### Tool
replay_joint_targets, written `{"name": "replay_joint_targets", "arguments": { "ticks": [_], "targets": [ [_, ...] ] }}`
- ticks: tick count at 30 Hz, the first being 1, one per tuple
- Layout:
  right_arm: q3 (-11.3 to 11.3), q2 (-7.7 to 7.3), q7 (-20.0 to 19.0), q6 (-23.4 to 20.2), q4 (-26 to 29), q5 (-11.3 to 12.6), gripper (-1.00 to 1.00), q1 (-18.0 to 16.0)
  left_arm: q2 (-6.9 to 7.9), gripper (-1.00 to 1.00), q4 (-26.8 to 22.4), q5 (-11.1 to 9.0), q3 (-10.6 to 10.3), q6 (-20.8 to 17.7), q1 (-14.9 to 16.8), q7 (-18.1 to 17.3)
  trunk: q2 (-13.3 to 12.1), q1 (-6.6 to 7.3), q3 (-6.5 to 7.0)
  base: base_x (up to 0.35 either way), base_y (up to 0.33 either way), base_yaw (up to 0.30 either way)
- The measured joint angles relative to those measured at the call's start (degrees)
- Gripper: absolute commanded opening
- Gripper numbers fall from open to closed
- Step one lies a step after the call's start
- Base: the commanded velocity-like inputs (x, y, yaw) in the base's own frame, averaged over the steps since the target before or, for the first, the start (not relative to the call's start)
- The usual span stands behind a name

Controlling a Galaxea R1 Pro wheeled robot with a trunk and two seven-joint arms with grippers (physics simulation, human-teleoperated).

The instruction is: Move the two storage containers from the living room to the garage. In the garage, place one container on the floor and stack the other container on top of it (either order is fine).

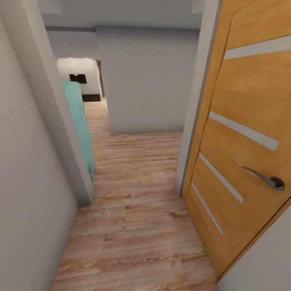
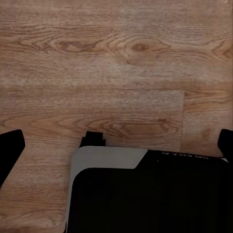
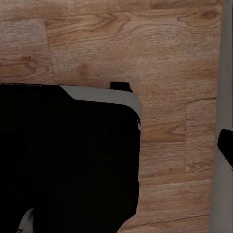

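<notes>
In transit: hallway, plank floor (image 1: 133, 226), open door (image 1: 242, 133). Left claw (image 2: 116, 145) spread, empty; right claw unclear. Bins unfetched; everything remains.

— How many doors do you count?
— One wooden door (image 1: 242, 133), with one metal handle (image 1: 268, 180) and four pale inlaid strips (image 1: 242, 130).
— Anything else?
— One turquoise panel (image 1: 80, 125) against the wall, one dark screen (image 1: 77, 78) far down the hall, and one plank floor (image 1: 137, 226).
</notes>
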State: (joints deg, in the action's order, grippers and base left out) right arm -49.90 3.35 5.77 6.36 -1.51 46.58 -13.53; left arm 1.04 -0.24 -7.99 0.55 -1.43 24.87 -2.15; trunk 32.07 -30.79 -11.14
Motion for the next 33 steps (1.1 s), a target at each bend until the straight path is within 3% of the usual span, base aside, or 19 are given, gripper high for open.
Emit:
{"name": "replay_joint_targets", "arguments": {
  "ticks": [17, 26, 33],
  "targets": [
    [0.00, 0.23, -0.01, 0.00, 0.00, 0.00, 1.00, 0.04, 0.00, 1.00, 0.00, -0.01, -0.02, 0.00, 0.03, 0.00, 0.00, 0.00, 0.00, 0.321, 0.000, 0.003],
    [-0.01, 0.07, 0.00, -0.01, 0.00, -0.04, 1.00, 0.02, 0.00, 1.00, -0.01, 0.00, -0.03, 0.00, -0.02, 0.00, 0.00, 0.00, 0.00, 0.321, 0.000, 0.218],
    [0.00, 0.02, 0.00, 0.00, 0.00, -0.04, 1.00, 0.03, 0.00, 1.00, 0.00, 0.00, -0.03, 0.00, -0.01, 0.00, 0.00, 0.00, 0.00, 0.321, 0.000, 0.059]
  ]
}}
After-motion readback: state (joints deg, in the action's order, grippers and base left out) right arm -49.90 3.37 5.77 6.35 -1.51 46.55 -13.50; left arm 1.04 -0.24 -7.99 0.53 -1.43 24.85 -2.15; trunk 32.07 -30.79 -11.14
